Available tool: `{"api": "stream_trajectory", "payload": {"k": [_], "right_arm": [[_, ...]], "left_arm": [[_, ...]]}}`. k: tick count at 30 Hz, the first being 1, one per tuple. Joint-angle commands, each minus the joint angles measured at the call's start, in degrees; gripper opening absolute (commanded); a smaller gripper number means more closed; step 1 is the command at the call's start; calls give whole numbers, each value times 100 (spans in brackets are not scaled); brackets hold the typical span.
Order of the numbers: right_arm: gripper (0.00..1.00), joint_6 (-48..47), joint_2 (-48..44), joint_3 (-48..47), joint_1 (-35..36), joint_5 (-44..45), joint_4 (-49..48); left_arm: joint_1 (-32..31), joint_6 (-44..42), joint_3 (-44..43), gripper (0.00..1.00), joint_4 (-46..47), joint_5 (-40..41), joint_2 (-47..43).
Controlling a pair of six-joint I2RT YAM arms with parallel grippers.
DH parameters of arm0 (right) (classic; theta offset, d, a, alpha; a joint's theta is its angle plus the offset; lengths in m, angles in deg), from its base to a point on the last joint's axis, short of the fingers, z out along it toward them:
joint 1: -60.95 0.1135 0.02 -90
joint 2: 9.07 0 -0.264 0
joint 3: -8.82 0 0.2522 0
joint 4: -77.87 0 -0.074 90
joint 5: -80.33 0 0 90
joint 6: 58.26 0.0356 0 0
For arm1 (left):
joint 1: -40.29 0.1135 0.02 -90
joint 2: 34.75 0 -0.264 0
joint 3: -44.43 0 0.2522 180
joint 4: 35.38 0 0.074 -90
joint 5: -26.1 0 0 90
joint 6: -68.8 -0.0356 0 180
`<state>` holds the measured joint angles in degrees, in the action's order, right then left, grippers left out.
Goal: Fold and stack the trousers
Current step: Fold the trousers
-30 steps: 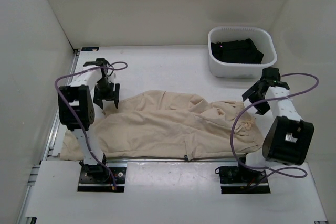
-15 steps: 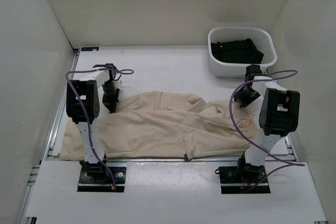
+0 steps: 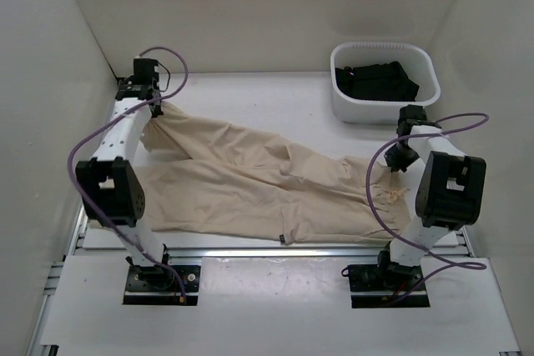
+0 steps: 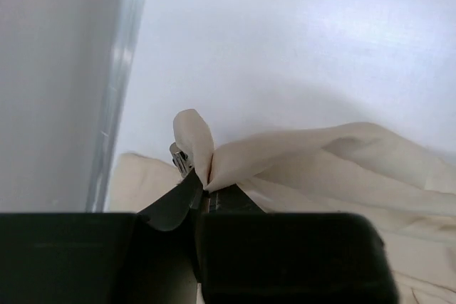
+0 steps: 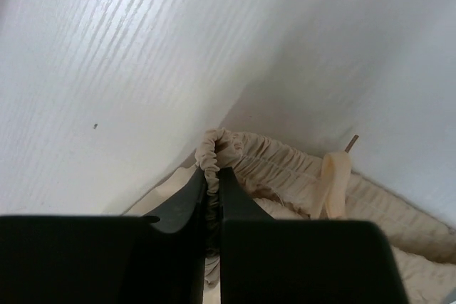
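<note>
Beige trousers (image 3: 250, 185) across the table (image 3: 259, 97) between left end effector (image 3: 153, 111) and right end effector (image 3: 399, 159).

left arm (image 3: 117, 135) stretched toward 11 o'clock | left gripper (image 4: 203, 184) clamped on trousers (image 3: 250, 181) | right arm (image 3: 446, 189) folded at 3 o'clock | right gripper (image 5: 212, 174) clamped on trousers

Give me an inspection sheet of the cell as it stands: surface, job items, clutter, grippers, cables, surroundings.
Surface: white table, metal rail along its near edge.
Job's things: beige trousers spread across the table, unfolded and wrinkled.
Clutter: white bin at far right, black garments inside.
Grippers: left gripper shut on a fold of the trousers at far left; right gripper shut on the gathered waistband.
Cables: purple cables loop off both arms.
Surroundings: white walls on three sides.
</note>
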<state>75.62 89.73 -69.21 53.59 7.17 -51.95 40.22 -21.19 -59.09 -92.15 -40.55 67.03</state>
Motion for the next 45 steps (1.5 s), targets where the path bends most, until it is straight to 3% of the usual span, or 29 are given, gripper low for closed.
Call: {"api": "stream_trajectory", "payload": {"k": [1,9,13,17,22,25,28,32,36,41,45], "right_arm": [[0,-318,-458,98,-64,486,137],[0,-371,-994,160,-442,540,260],[0,-371,-1214,160,-653,487,260],[0,-318,-1355,292,-960,224,50],[0,-318,-1627,231,-1232,100,49],[0,-459,-1759,178,-1391,100,101],[0,-599,-1812,283,-1523,22,102],[0,-600,-1865,503,-1523,-348,-118],[0,-538,-1865,434,-1523,-462,-118],[0,-485,-1663,143,-1523,-848,-188],[0,-424,-1732,-94,-1576,-1534,-242]], "left_arm": [[8,-1,176,14,275,565,-895],[367,-1,3127,14,275,548,-1564],[1026,-1,3649,14,275,161,-1915],[1729,-1,3212,14,223,-251,-2047],[1835,-1,1300,14,222,-506,-1978],[1836,-1,785,14,222,-586,-1925],[1836,-1,1020,14,222,-647,-1872],[1836,-1,2082,14,222,-762,-1872],[1889,-1,2226,14,222,-709,-1819],[2020,-1,1340,14,222,-832,-1496],[2020,-1,303,14,99,-430,-1266]]}}
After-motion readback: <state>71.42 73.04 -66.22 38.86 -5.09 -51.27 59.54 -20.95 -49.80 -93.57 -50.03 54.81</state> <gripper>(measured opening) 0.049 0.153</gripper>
